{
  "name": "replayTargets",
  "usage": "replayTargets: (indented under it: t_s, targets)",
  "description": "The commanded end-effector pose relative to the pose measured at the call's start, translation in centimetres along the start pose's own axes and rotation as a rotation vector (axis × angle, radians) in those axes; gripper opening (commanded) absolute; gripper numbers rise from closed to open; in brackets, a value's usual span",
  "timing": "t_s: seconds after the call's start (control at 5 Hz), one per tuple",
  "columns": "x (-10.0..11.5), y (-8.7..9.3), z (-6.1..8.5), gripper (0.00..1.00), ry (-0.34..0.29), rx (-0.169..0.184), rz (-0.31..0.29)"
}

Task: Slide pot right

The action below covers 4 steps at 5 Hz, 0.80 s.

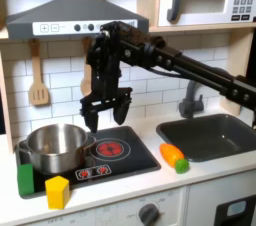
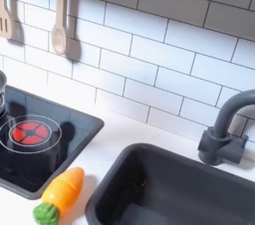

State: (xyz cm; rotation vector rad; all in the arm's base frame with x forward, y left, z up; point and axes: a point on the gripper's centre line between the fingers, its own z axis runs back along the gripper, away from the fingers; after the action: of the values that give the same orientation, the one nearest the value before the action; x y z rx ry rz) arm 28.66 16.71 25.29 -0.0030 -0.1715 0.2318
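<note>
The shiny silver pot sits on the left burner of the black stovetop in the first exterior view; a sliver of the pot's rim shows at the second exterior view's left edge. My gripper hangs open above the stove, fingers pointing down, just right of the pot and above the gap between the two burners. Nothing is between its fingers. The red right burner is bare.
A toy carrot lies on the counter right of the stove. A green block and yellow block stand at the stove's front left. The sink with faucet is at right. Wooden utensils hang on the tile wall.
</note>
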Motion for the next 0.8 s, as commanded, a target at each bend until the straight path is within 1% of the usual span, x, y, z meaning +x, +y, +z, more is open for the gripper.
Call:
replayTargets:
  t_s: [0.0,0.2,0.4,0.6]
  targets:
    - [2.0,1.7,-0.8,1.0,0.0,0.012,0.001]
    - [3.5,2.1,-0.9,1.0,-0.008,0.023,-0.026]
    - [4.5,2.8,-1.4,1.0,-0.018,0.046,-0.069]
    - [4.9,3.0,-2.3,1.0,-0.003,0.067,-0.087]
